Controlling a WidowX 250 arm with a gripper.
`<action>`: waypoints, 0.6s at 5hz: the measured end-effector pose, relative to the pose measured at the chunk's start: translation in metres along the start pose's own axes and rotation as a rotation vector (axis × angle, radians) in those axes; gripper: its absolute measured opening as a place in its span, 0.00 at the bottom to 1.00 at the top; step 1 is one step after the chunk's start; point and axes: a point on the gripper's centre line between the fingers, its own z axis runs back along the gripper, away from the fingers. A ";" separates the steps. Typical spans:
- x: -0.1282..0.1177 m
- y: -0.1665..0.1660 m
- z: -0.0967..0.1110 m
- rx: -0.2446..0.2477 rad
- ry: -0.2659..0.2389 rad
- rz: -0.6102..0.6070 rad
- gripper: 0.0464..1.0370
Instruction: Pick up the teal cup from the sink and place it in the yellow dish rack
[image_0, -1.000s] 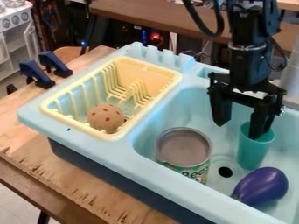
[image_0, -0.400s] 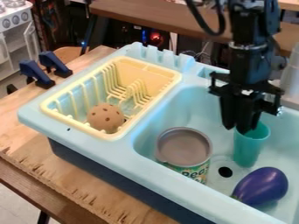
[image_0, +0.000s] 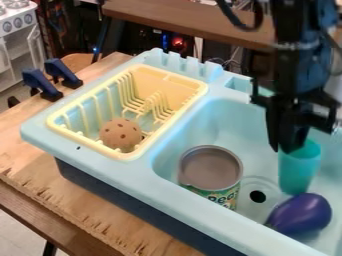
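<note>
On the wooden surface (image_0: 27, 165), left to right, the sink (image_0: 133, 175) carries a rack (image_0: 170, 77) and a can (image_0: 210, 170) at nine o'clock from the teal cup (image_0: 298, 172). The cup should be light, smooth and stiffish, best pinched by its thin rim, where the tool (image_0: 287, 150), narrow, seems closed at ten o'clock; the eggplant (image_0: 300, 214) crowds six, leaving more room towards eleven.

Clamps (image_0: 41, 84) and a toy sink (image_0: 140, 177) suggest a lab
</note>
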 end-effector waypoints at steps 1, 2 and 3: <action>-0.009 -0.002 0.017 0.011 -0.018 -0.006 0.05; -0.025 0.002 0.047 0.051 -0.051 0.015 0.05; -0.047 0.024 0.087 0.110 -0.114 0.106 0.05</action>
